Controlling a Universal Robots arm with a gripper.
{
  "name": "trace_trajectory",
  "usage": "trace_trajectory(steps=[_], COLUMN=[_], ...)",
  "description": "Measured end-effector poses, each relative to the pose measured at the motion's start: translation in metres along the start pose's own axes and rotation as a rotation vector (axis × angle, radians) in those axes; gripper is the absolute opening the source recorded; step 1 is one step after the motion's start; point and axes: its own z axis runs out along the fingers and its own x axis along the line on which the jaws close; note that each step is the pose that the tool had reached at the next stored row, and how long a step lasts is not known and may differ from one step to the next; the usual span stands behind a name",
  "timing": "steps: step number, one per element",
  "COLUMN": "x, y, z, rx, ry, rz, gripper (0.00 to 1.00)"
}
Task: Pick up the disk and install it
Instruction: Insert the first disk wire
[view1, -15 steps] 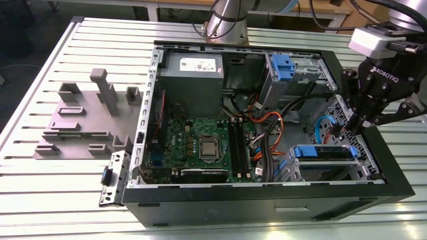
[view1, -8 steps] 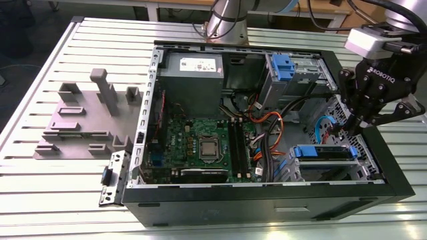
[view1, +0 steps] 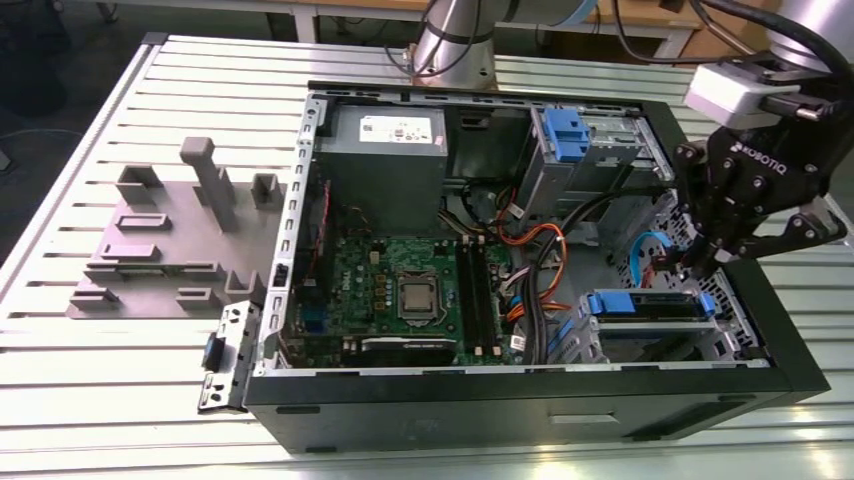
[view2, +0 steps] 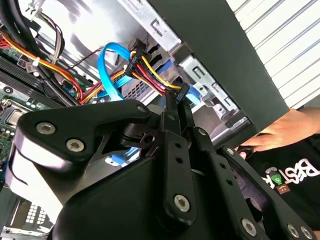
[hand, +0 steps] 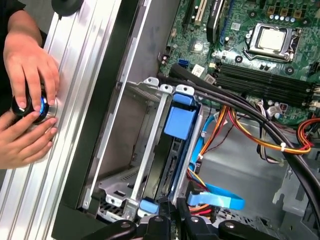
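Note:
The disk (view1: 651, 304) sits in the lower drive cage of the open computer case (view1: 747, 300), at the front of the exterior view's right, its blue rails showing. In the first wrist view the disk (hand: 169, 165) stands edge-on in the metal cage between the blue rails. My gripper (view1: 675, 266) hangs just above and behind the cage, fingers together. In the second wrist view the gripper (view2: 177, 97) has its tips against the black plug of a yellow, red and black wire bundle (view2: 150, 70). The tips pinch the plug.
Light-blue data cables (hand: 220, 197) and orange wires cross beside the cage. The motherboard (view1: 400, 290) and a grey power-supply box (view1: 387, 150) fill the case's left. A grey fixture (view1: 160, 240) stands outside on the slatted table. A person's hands (hand: 27, 100) rest on a round button by the case.

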Motion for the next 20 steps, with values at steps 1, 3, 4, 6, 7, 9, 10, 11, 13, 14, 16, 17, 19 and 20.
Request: trace_trajectory(steps=[1, 3, 4, 6, 7, 9, 10, 11, 13, 14, 16, 17, 19, 20], x=[0.0001, 0.0009, 0.0018, 0.0047, 0.0061, 0.0087, 0.0095, 0.0099, 0.0102, 0.0103, 0.0106, 0.011, 0.0124, 0.0133], y=[0.0012, 0.0038, 0.0048, 0.0063, 0.0069, 0.0083, 0.0092, 0.0103, 0.0122, 0.0129, 0.0142, 0.0147, 0.0153, 0.0155], z=[0.0, 0.0005, 0.001, 0.0024, 0.0031, 0.0046, 0.0051, 0.0056, 0.0064, 0.0067, 0.0075, 0.008, 0.0091, 0.0096], rx=[0.0014, 0.0047, 0.0061, 0.0084, 0.0094, 0.0114, 0.0126, 0.014, 0.0173, 0.0191, 0.0223, 0.0238, 0.0268, 0.0284], ry=[-0.0007, -0.0033, -0.0055, -0.0109, -0.0133, -0.0172, -0.0188, -0.0201, -0.024, -0.0268, -0.0331, -0.0368, -0.0456, -0.0508], rz=[0.0, 0.001, 0.001, 0.001, 0.001, 0.002, 0.002, 0.002, 0.003, 0.003, 0.004, 0.004, 0.004, 0.004], gripper=[0.18, 0.18, 0.18, 0.18, 0.18, 0.18, 0.18, 0.18, 0.18, 0.18, 0.18, 0.18, 0.18, 0.18])
